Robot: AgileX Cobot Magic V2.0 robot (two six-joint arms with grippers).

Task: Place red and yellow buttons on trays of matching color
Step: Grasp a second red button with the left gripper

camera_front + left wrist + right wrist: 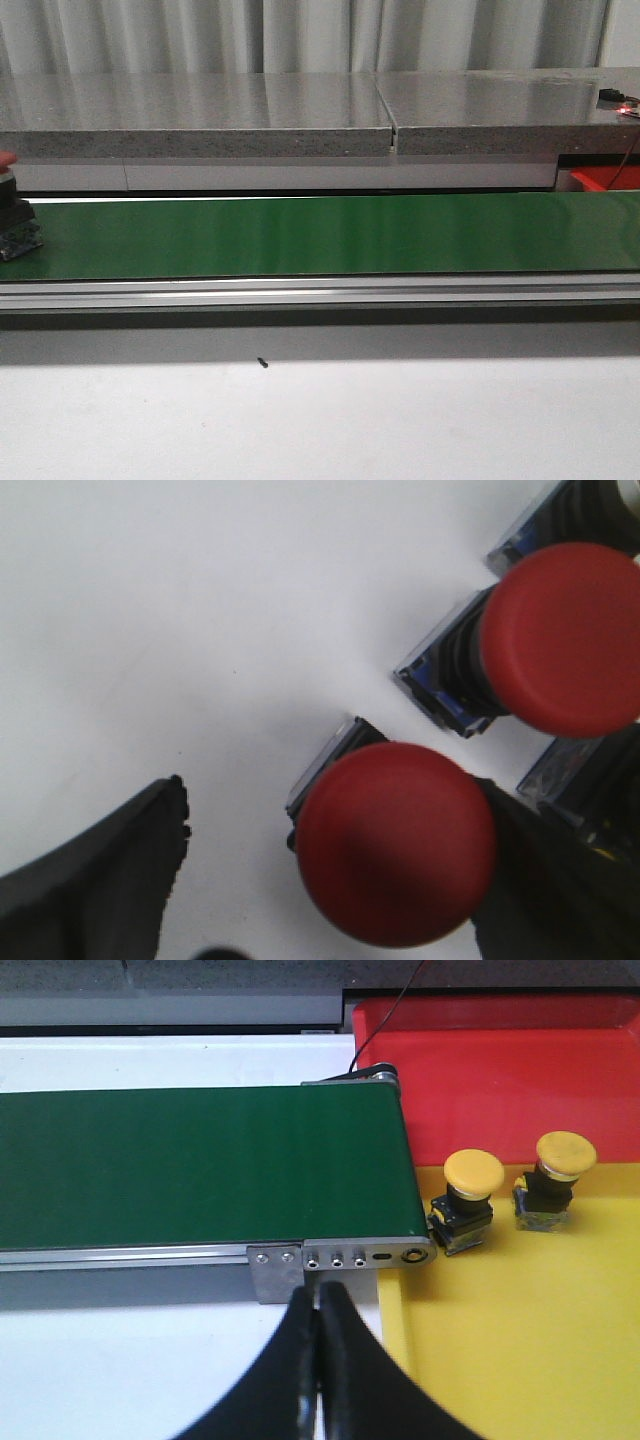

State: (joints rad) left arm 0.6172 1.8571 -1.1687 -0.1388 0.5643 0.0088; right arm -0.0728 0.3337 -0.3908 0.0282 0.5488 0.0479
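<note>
Between the spread fingers of the left pincer (330,880) sits a red button (395,842) (not yet gripped), while the right pincer (319,1310) hangs clenched, empty.

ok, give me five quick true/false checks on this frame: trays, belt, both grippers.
1. Two yellow buttons stand on the yellow tray. True.
2. The red tray holds a red button. False: no button shows on its visible part.
3. The right gripper is wide open. False: its fingers are pressed together, holding nothing.
4. The left gripper is open around a red button. True.
5. Yellow buttons crowd the green belt. False: only one red-capped button sits at its left end.
</note>
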